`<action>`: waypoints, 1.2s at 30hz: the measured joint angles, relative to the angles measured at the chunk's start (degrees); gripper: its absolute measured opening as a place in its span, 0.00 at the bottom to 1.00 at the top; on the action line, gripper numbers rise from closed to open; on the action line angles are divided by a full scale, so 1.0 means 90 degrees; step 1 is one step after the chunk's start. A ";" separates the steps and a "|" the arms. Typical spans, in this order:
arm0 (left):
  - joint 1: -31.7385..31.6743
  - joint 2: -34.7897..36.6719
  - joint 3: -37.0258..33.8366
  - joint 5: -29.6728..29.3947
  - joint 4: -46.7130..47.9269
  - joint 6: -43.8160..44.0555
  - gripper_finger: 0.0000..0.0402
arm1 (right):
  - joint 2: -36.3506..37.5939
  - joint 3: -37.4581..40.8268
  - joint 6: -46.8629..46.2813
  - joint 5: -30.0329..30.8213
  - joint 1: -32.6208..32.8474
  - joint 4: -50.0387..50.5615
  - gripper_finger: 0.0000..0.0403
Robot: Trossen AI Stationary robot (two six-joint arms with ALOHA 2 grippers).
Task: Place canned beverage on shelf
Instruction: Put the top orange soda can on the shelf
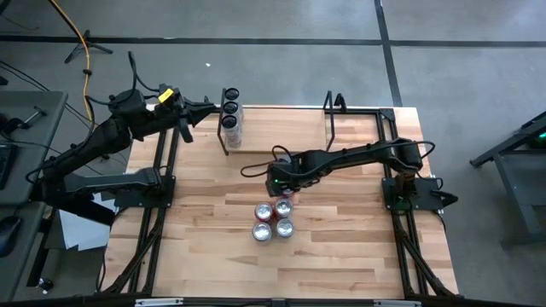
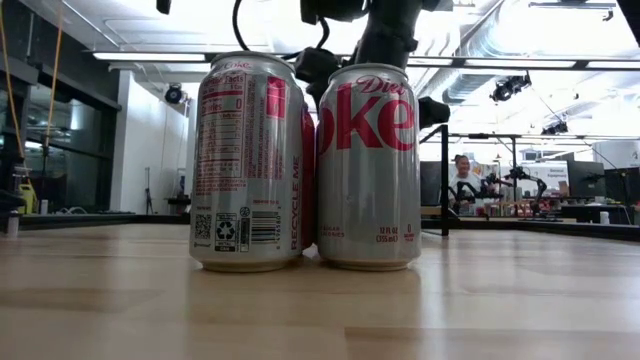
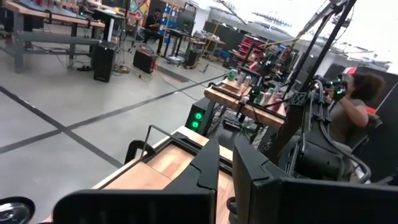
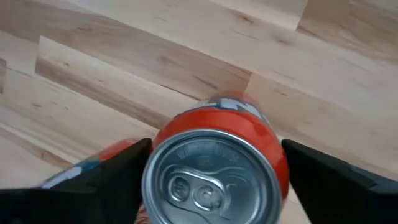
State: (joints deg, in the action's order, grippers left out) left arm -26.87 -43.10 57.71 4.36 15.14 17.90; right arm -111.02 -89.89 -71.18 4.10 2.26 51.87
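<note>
A red can (image 4: 214, 180) with a silver top stands on the table among several cans (image 1: 273, 220) near the table's middle. Two silver Diet Coke cans (image 2: 368, 165) stand in front in the low view, with the red can (image 2: 308, 170) behind them. My right gripper (image 1: 281, 186) hangs over the red can, open, one finger (image 4: 99, 177) on each side of its top. The shelf (image 1: 290, 128) stands at the table's far side. My left gripper (image 1: 185, 119) waits shut, near the table's far left corner.
Three dark-topped containers (image 1: 230, 112) stand in a row at the shelf's left end. Black rod uprights (image 1: 328, 115) rise from the shelf. Another can (image 4: 93, 165) shows under my right gripper's one finger. A person (image 3: 351, 102) sits beyond the table.
</note>
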 joint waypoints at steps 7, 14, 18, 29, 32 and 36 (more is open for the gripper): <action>0.0000 -0.0004 0.0000 -0.0047 -0.0005 -0.0064 0.00 | 0.0213 0.0029 0.0927 -0.0123 -0.0055 0.0150 0.70; 0.0000 -0.0099 0.0000 -0.0049 -0.0290 -0.0069 0.01 | 0.1201 0.0017 0.2369 0.0049 -0.0570 0.0096 0.70; 0.0005 -0.0272 0.0000 -0.0049 -0.0526 -0.0072 0.04 | 0.1731 0.0002 0.3255 0.0010 -0.0912 0.0028 0.70; 0.0368 -0.1267 0.0002 -0.0048 -0.0827 -0.0191 0.29 | 0.2256 0.0002 0.5224 -0.0295 -0.1222 0.0125 0.70; 0.0581 -0.1609 0.0000 0.0063 -0.1212 -0.0189 0.42 | 0.2263 -0.0039 0.5651 -0.0414 -0.1230 0.0312 0.70; 0.0833 -0.1964 0.0000 0.0328 -0.1827 -0.0575 0.59 | 0.2263 -0.0128 0.6155 -0.0538 -0.1249 0.0406 0.70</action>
State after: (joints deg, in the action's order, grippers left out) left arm -19.37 -60.78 57.71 7.31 -1.31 12.73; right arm -90.65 -91.04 -15.79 -0.75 -8.98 55.53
